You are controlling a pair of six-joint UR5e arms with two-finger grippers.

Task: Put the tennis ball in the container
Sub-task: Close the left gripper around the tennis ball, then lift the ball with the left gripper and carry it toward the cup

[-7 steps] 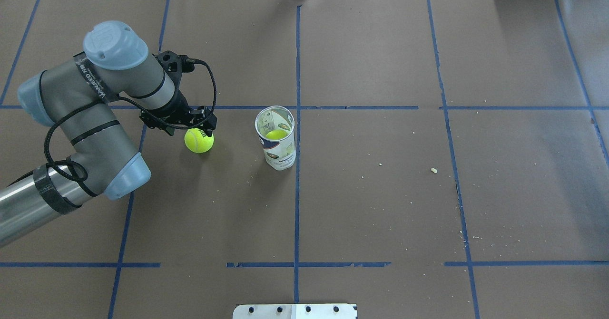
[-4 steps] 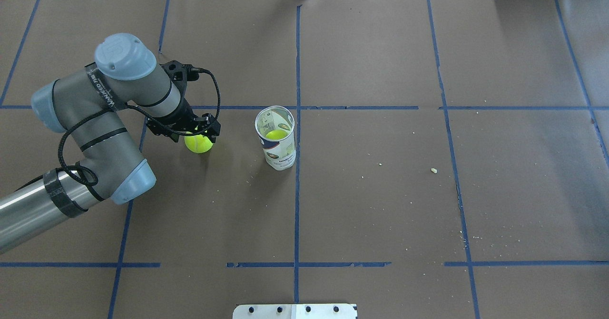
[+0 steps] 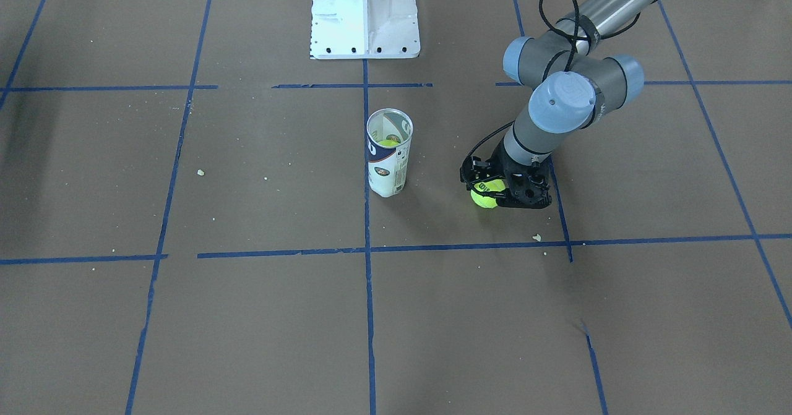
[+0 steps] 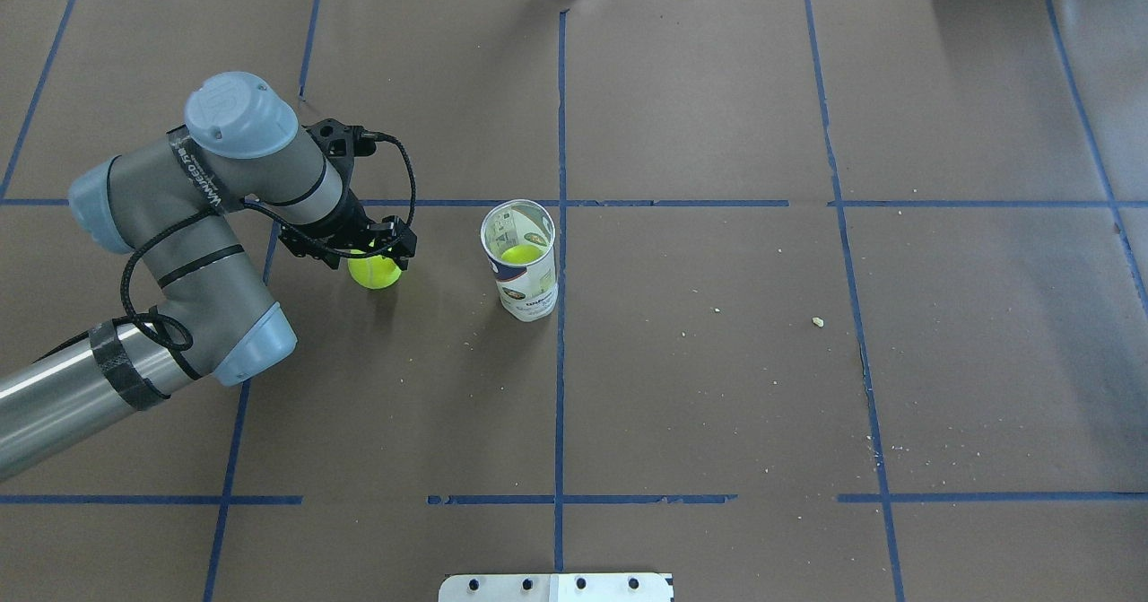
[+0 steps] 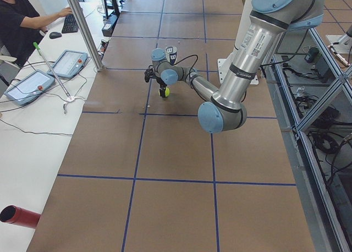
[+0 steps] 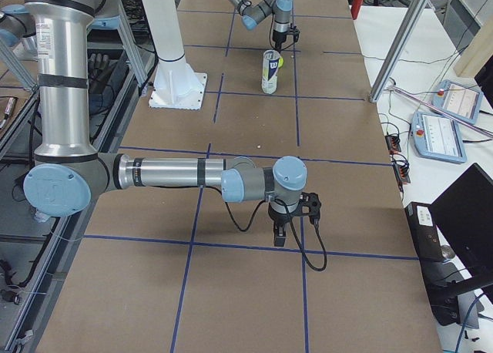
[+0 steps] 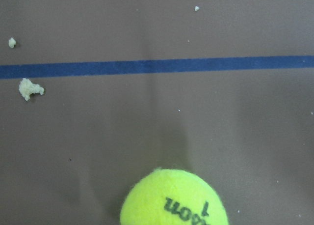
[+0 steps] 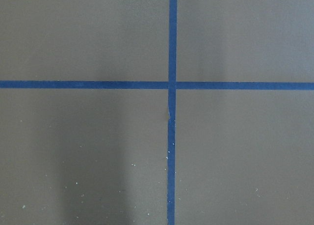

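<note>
The tennis ball (image 4: pixel 377 274) lies on the brown paper left of the container; its black "Wilson 1" print shows in the left wrist view (image 7: pixel 174 200). My left gripper (image 4: pixel 363 252) is low over the ball and open, with dark fingers on either side of the ball (image 3: pixel 484 197). The container (image 4: pixel 524 266) stands upright, its mouth open, a ball's width or two to the right. A dimmer yellow-green ball (image 4: pixel 520 254) rests inside it. My right gripper (image 6: pixel 290 228) hovers over a tape cross far from both; I cannot tell whether it is open or shut.
A white metal pedestal (image 3: pixel 365 19) stands at the robot's base on the near side of the container (image 3: pixel 388 155). Blue tape lines grid the paper, with small crumbs (image 7: pixel 30 88) scattered about. Operator desks with tablets (image 5: pixel 66 62) run along the far side.
My left arm moved down toward the ball, so the gripper now covers more of its top. The ball and the container stayed where they were.
</note>
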